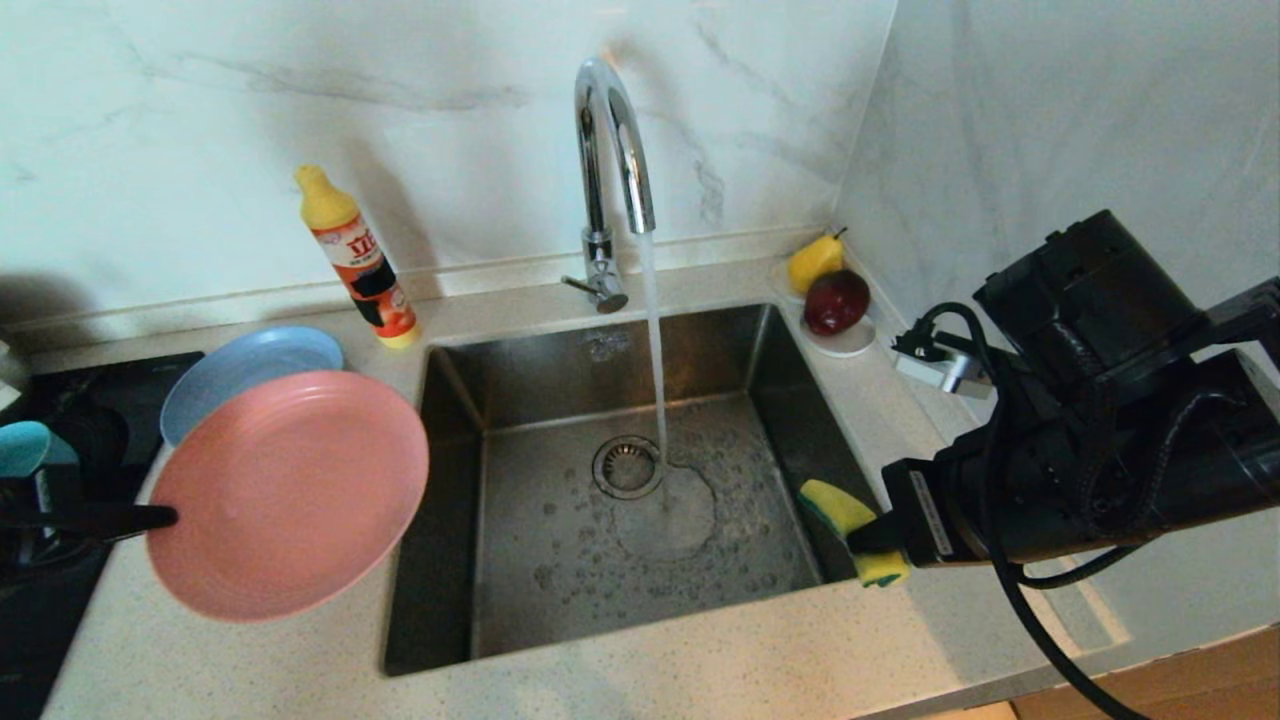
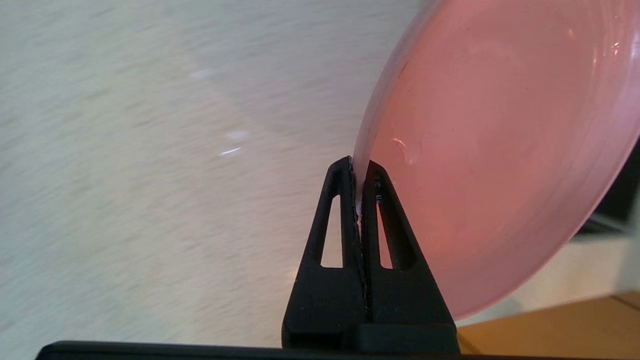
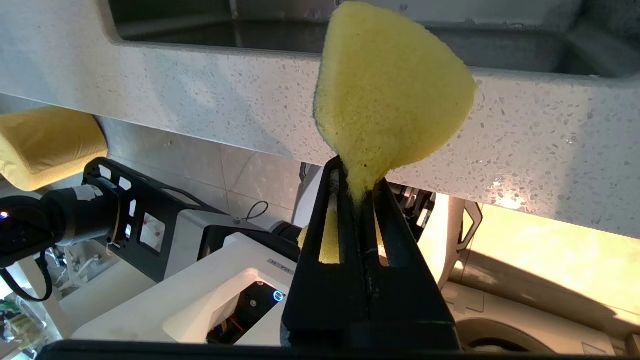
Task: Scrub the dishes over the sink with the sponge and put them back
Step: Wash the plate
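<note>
gripping the pink plate (image 1: 288, 494) by its rim, the left gripper (image 2: 359, 172) holds it tilted beside the sink (image 1: 455, 640), seemingly for scrubbing; the right gripper (image 3: 356, 186), clamped on the sponge (image 3: 392, 90), waits at the sink's right edge.

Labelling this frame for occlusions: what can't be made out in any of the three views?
- Blue plate: head view, front part hidden behind the pink plate.
- Teal bowl: head view, cut off by the frame edge.
- Left gripper: head view shows only a dark finger at the pink plate's rim.
- Sponge: green layer barely visible in the right wrist view; right gripper covers its pinched end.
- Soap bottle: label too small to read.
</note>
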Available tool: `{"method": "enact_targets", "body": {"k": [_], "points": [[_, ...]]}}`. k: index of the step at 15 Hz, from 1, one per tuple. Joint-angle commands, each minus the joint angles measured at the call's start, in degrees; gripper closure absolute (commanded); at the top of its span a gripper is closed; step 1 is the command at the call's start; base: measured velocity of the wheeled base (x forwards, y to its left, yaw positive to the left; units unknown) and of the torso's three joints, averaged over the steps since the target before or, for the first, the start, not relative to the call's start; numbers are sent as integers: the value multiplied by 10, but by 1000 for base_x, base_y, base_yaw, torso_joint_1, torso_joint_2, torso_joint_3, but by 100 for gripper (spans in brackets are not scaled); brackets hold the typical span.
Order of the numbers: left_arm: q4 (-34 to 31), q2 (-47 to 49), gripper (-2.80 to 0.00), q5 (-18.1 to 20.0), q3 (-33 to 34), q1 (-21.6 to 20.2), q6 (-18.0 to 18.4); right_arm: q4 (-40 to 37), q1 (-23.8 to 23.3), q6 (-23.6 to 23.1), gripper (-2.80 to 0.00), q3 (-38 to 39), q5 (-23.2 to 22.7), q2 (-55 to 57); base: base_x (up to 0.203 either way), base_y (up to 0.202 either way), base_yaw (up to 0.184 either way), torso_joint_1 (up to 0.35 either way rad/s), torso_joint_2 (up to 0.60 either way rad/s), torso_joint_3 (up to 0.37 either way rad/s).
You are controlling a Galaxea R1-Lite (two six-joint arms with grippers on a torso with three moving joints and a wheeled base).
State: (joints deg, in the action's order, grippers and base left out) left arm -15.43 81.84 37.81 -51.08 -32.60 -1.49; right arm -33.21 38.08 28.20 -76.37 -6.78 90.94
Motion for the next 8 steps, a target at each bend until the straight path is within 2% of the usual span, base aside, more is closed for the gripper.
{"method": "enact_targets", "body": {"k": [1, 3, 5, 8], "points": [[1, -11, 0, -18, -17, 65, -14, -2, 0, 2, 0, -4, -1, -9, 0, 0, 0, 0, 0, 0], [2, 5, 0, -55, -39, 135, -35, -2, 0, 2, 0, -6, -1, -15, 0, 0, 0, 0, 0, 0], [4, 36, 0, -113, -71, 220, -64, -2, 0, 2, 0, -5, -2, -16, 0, 0, 0, 0, 0, 0], [48, 86, 0, -173, -105, 325, -132, -2, 0, 3, 0, -2, -3, -19, 0, 0, 0, 0, 0, 0]]}}
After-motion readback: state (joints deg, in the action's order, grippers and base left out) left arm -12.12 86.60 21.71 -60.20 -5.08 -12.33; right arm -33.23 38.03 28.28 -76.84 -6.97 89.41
